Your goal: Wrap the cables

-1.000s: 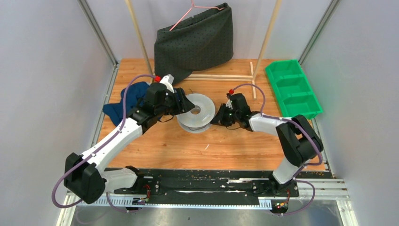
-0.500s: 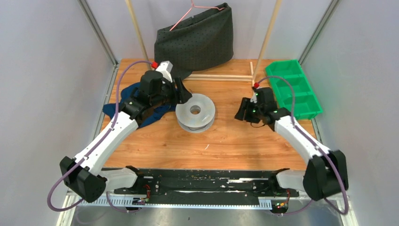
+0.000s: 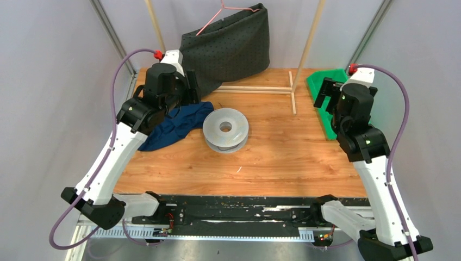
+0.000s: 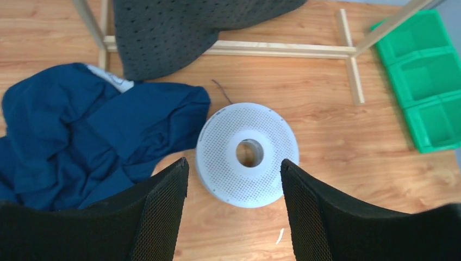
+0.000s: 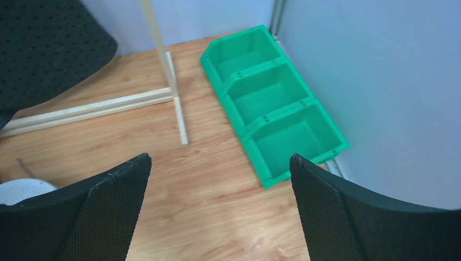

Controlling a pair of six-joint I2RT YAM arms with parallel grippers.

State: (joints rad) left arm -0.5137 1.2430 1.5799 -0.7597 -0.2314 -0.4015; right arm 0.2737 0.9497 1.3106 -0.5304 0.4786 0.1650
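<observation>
Spool lies right of cloth, cable seemingly behind.

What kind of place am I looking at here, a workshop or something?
Probably a robotics lab test booth: two robot arms mounted on a metal rail at the front of a wooden table, plain walls on metal posts around it, and practice props such as a white spool, blue cloth and green bin.

white spool, blue cloth, green bin

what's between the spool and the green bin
Between the spool and the bin it is mostly bare table. A wooden rail ends at the far edge of that stretch. The left wrist view shows this best.
</observation>
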